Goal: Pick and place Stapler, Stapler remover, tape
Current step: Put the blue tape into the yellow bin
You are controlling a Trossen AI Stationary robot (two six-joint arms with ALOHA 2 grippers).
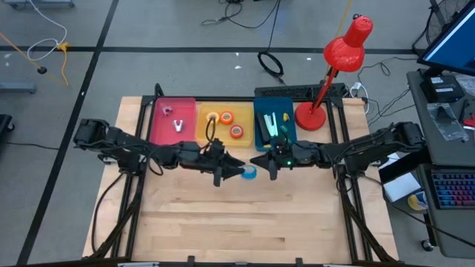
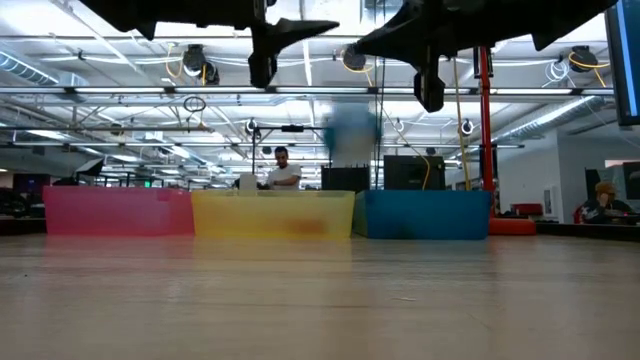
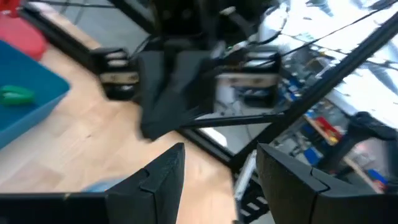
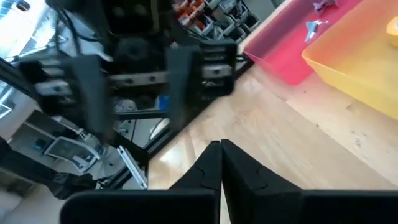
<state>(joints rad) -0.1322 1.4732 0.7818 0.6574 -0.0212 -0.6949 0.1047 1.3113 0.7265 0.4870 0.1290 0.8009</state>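
Right now my two grippers hang face to face above the middle of the table (image 1: pixel 245 222), with the blue-teal tape roll (image 1: pixel 249 173) between them. My left gripper (image 1: pixel 236 170) has its fingers spread, and nothing sits between them in its wrist view. My right gripper (image 1: pixel 259 162) has its fingers pressed together on nothing. In the low view the roll shows as a blurred blue patch up at gripper height, so I cannot tell whether it is held or falling.

I judge this tape's step is in hand: it must go to the yellow bin (image 1: pixel 225 124), where the orange rolls lie. The staplers already sit in the blue bin (image 1: pixel 273 126) and the staple removers in the pink bin (image 1: pixel 171 120).

Bare wood lies nearer me; the red lamp (image 1: pixel 335 67) crowds the far right corner.
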